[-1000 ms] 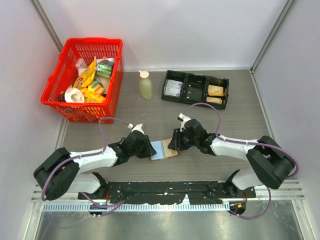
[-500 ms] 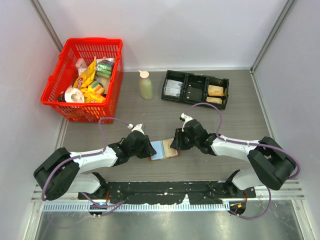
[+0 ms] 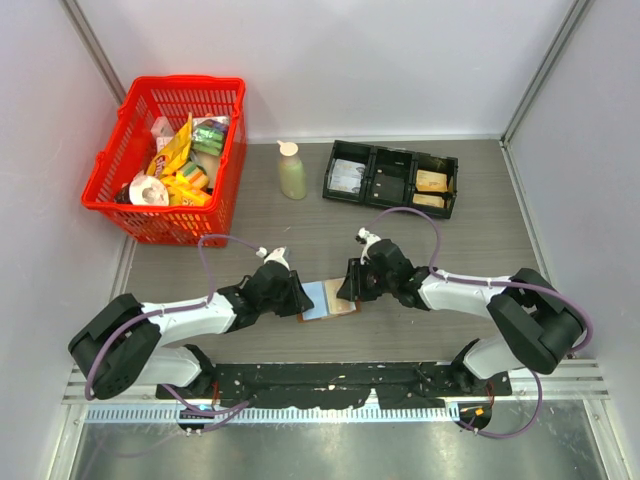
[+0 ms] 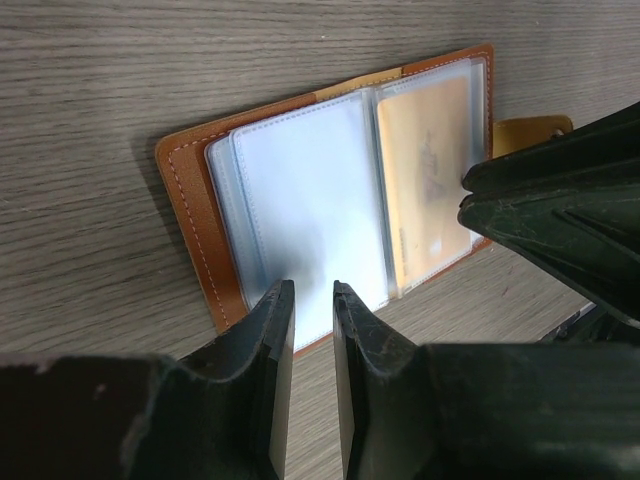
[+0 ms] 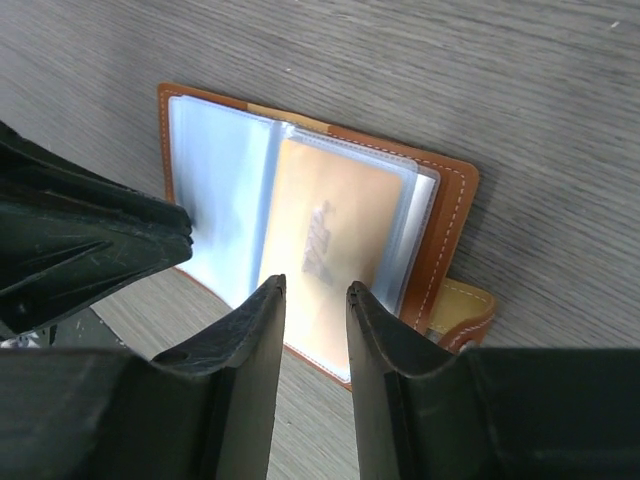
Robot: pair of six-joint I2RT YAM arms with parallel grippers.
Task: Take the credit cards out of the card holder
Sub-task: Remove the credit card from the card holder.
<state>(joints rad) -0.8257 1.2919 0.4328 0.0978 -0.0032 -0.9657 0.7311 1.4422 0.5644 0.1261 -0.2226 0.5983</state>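
From above, the left claw (image 3: 298,300) and right claw (image 3: 347,290) are covering both ends of the card holder (image 3: 327,299). In the right wrist view the credit card (image 5: 325,240) is showing only blurred print through its clear sleeve (image 5: 412,225), and that claw's fingers (image 5: 250,380) are cutting off its near edge.

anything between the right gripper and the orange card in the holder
Yes: the orange card sits inside a clear plastic sleeve of the open card holder, so the sleeve covers its face. The right gripper has its jaws apart at the sleeve's edge; nothing else visible lies between.
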